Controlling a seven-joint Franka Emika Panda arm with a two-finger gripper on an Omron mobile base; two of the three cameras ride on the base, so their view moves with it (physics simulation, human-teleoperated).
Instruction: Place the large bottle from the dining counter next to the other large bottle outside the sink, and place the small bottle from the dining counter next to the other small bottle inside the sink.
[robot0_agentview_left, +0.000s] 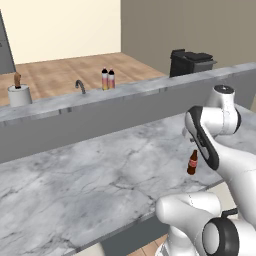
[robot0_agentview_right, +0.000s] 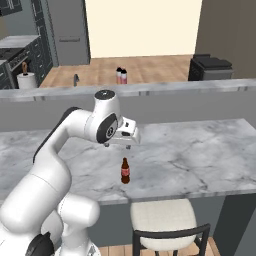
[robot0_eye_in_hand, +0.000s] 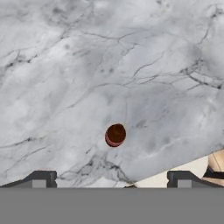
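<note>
- We see the small cola bottle (robot0_agentview_right: 125, 171) standing upright on the dining counter (robot0_agentview_right: 200, 150), its long axis vertical and its narrow neck pointing straight up; in the left base view it (robot0_agentview_left: 192, 162) stands close to the counter's near edge, just beside the arm's forearm; in the hand view we look straight down on its round dark top (robot0_eye_in_hand: 115, 134), so its axis runs along the camera's line of sight.
- We count one brown red-labelled bottle on the marble; two tall bottles (robot0_agentview_left: 108, 79) stand side by side on the far counter, at about 2 o'clock from the faucet (robot0_agentview_left: 80, 86); we count one faucet, one paper towel roll (robot0_agentview_left: 19, 95) at the far left, and two stools (robot0_agentview_right: 162, 218) tucked under the counter's near edge; a black appliance (robot0_agentview_right: 210, 66) sits at the far right.
- The gripper (robot0_agentview_right: 118, 145) hangs above the bottle with its fingers spread as wide as they go and nothing held between them; in the hand view the two finger tips (robot0_eye_in_hand: 40, 179) stand at the lower left and lower right, and the bottle top lies between them, toward 12 o'clock of their midpoint, apart from both; in the right base view the bottle stands at about 6 o'clock beneath the hand, not touching it.
</note>
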